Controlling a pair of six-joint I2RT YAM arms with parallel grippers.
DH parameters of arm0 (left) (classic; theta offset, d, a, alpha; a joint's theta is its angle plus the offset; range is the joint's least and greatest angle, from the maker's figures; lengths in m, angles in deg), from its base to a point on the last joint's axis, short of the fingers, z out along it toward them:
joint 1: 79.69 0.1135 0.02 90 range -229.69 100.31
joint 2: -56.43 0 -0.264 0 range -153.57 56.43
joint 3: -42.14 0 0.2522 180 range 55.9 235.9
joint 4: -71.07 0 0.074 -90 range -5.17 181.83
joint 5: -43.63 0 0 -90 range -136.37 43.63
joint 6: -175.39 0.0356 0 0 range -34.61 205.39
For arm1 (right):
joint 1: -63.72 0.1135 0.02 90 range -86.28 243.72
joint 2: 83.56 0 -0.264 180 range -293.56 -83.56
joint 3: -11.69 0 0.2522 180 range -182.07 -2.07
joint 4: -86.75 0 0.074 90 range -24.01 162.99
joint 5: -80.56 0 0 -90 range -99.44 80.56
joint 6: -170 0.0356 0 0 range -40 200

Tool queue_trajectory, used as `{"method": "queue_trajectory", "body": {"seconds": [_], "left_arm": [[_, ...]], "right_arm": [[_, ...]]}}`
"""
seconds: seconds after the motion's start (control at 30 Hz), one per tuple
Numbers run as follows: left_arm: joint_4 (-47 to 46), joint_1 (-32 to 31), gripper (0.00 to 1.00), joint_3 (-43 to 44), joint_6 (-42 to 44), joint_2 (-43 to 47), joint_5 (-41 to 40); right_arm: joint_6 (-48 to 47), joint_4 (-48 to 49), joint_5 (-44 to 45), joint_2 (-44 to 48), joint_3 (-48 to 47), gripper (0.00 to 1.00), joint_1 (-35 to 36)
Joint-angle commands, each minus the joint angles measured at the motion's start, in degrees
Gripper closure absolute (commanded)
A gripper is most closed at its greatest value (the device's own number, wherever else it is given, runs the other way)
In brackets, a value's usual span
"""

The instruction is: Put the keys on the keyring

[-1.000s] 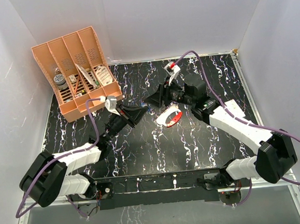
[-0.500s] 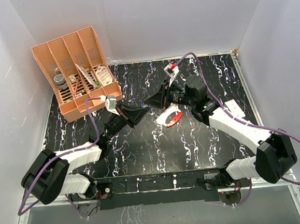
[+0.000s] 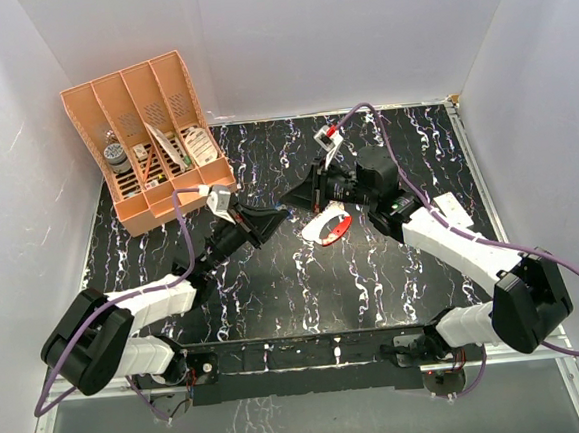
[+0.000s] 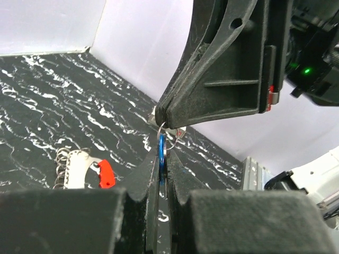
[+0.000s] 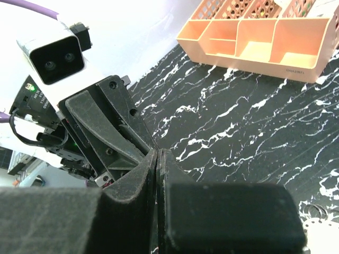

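The key (image 4: 161,156), a thin blue head seen edge-on, sits pinched between the pads of my left gripper (image 4: 163,159), which is shut on it above the table. A small wire loop (image 4: 170,133) sticks out of the key's top. My right gripper (image 4: 160,117) is shut, and its tips press right at that loop; whether they pinch it cannot be told. In the top view the left gripper (image 3: 279,215) and the right gripper (image 3: 288,199) meet tip to tip at mid-table. The keyring (image 3: 328,225), red and white, lies flat on the table just right of them, also seen as keyring (image 4: 85,169).
An orange divided organizer (image 3: 148,137) holding small items stands at the back left corner, and shows in the right wrist view as organizer (image 5: 254,39). The black marbled tabletop (image 3: 306,295) is enclosed by white walls.
My right gripper has closed from open to shut at the top of the key. The left gripper has kept its grip and sunk slightly.
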Motion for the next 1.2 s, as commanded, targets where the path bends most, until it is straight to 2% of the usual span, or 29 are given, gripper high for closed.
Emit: {"method": "queue_trajectory", "body": {"seconds": [0.0,0.2,0.4,0.63,0.97,1.0,1.03,1.1,1.13,1.17], "left_arm": [[6.9,0.4,1.00,1.8,5.5,1.0,-2.1],[17.3,0.4,1.00,3.8,11.7,3.2,-4.3],[25.0,0.4,1.00,6.0,17.0,4.3,-3.1],[26.9,0.4,1.00,6.9,18.4,3.8,1.7],[28.7,0.4,1.00,7.2,20.3,4.0,2.1],[27.7,0.4,1.00,6.7,19.9,4.4,1.7],[26.8,0.4,1.00,6.2,19.4,4.8,1.3],[25.8,0.4,1.00,5.6,18.7,5.3,0.1],[25.1,0.4,1.00,5.4,18.4,5.4,-0.3],[24.5,0.4,1.00,5.3,18.1,5.4,-0.7]], "right_arm": [[-3.5,-1.6,0.3,0.9,-3.0,1.00,-0.2],[-9.5,-11.3,0.5,-0.8,-7.7,1.00,-0.3],[-14.9,-20.9,1.5,-3.7,-13.8,1.00,-0.5],[-17.8,-27.8,1.4,-8.3,-20.2,1.00,-0.8],[-21.0,-35.6,0.8,-13.5,-27.3,1.00,-0.9],[-21.1,-35.3,1.2,-13.3,-26.9,0.98,-1.0],[-20.4,-34.3,1.7,-12.8,-25.9,0.91,-1.0],[-18.8,-31.2,1.5,-11.6,-23.2,0.63,-1.4],[-17.7,-29.3,0.6,-11.0,-21.6,0.55,-1.7],[-16.6,-26.8,-0.5,-10.3,-19.7,0.53,-1.9]]}}
